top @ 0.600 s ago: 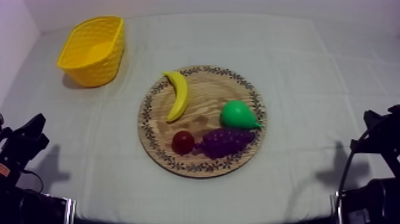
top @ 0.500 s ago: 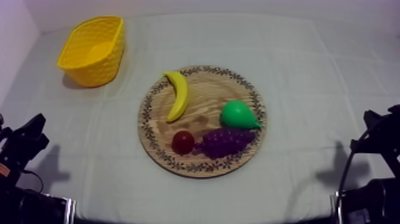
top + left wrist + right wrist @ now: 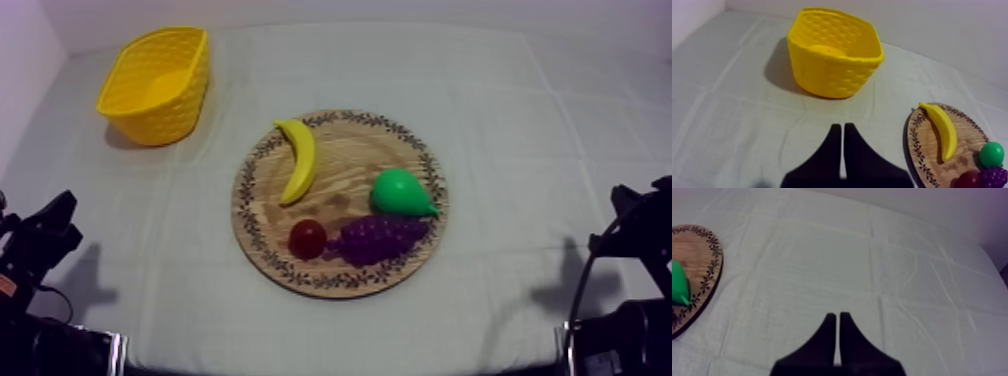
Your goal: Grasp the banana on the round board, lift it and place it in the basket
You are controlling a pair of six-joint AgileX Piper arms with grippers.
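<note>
Top view: banana (image 3: 298, 160) yellow, curved, on board (image 3: 352, 150); left tool (image 3: 842, 135) & right tool (image 3: 837, 322) closed, empty.

The left tool (image 3: 842, 128) and right tool (image 3: 837, 316) each have two matte black fingers (image 3: 827, 160), broad-based and tapering to blunt tips.

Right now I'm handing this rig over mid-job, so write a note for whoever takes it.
Left gripper: shut, empty, low at the left side, facing the yellow basket.
Right gripper: shut, empty, low at the right.
The banana lies on the wooden board, near its left rim; basket stands at the far left.
Done: nothing. Left: grasp the banana, carry it to the basket, release.
</note>
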